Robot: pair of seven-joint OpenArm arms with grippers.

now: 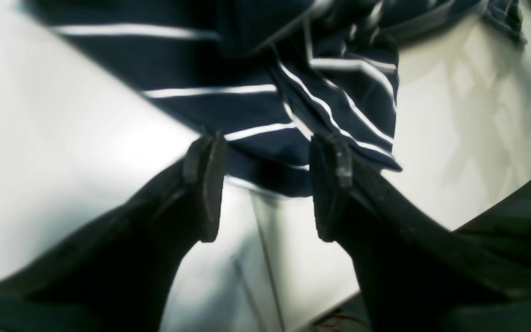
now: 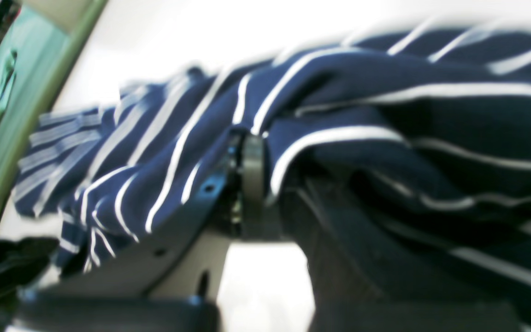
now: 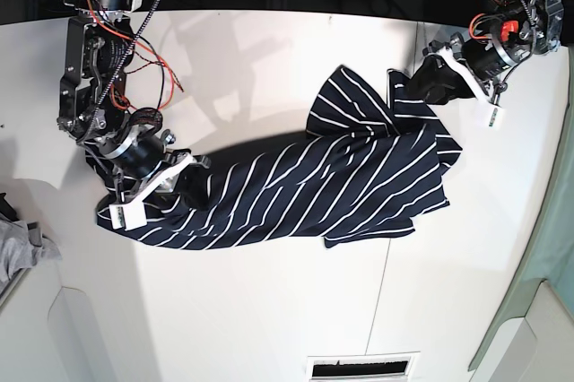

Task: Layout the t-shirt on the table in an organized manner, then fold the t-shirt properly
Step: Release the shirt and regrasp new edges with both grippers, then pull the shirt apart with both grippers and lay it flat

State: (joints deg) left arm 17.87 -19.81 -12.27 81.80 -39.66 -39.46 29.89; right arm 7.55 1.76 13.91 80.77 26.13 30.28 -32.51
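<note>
Around me: crumpled plain grey cloth (image 3: 20, 249) at 9 o'clock in base view. Pale green panel (image 3: 538, 306) runs along 4 o'clock. Slotted white vent grille (image 3: 362, 368) at 6. Dark, cluttered band across 12. Bright overhead light, soft shadows.

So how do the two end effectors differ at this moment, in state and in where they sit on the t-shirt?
The left end effector is open, its fingers apart with only a hem of the t-shirt between them; the right end effector is shut on the cloth, which drapes over it. In the base view, the left sits at the shirt's far right end, the right at its near left end. Both are at the shirt's edges, over the table.
</note>
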